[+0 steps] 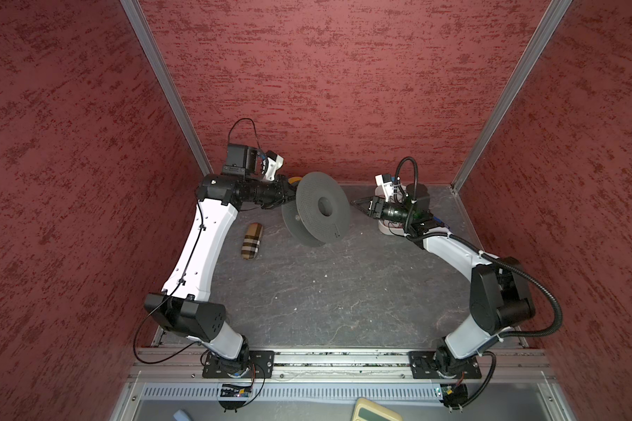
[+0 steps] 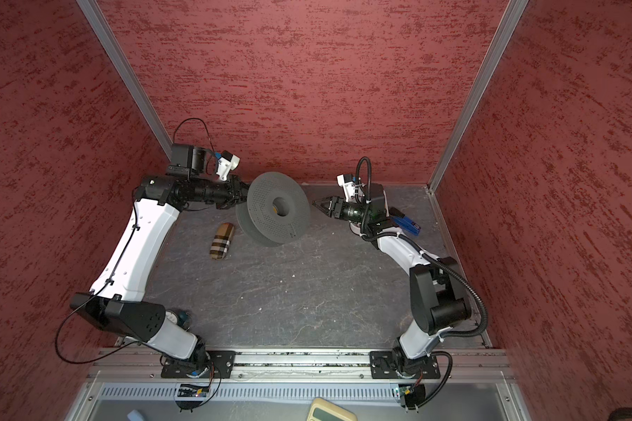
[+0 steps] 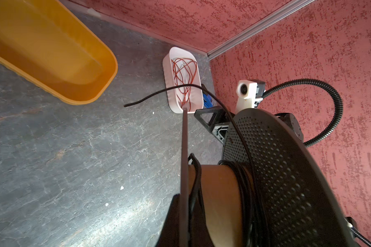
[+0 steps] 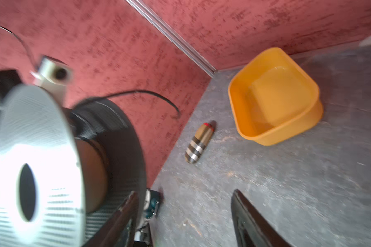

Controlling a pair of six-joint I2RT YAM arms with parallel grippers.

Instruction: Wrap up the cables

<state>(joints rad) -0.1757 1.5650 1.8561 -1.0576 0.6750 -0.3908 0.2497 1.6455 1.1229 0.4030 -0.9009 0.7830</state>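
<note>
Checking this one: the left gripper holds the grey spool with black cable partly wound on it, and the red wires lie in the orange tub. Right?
Not quite: the red wires lie in the white tray, not the orange tub, as the left wrist view shows. The rest holds.

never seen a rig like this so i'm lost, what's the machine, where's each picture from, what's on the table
Two robot arms stand at one edge of a grey table, each ending in a two-fingered gripper. Two pictures look down from overhead; two come from cameras on the wrists. The left gripper is shut on one disc of a grey spool. A thin black cable is partly wound on its core, end loose. The right gripper is open and empty beside it. On the table lie a plaid case, an orange tub and a white tray of red wires.
</note>
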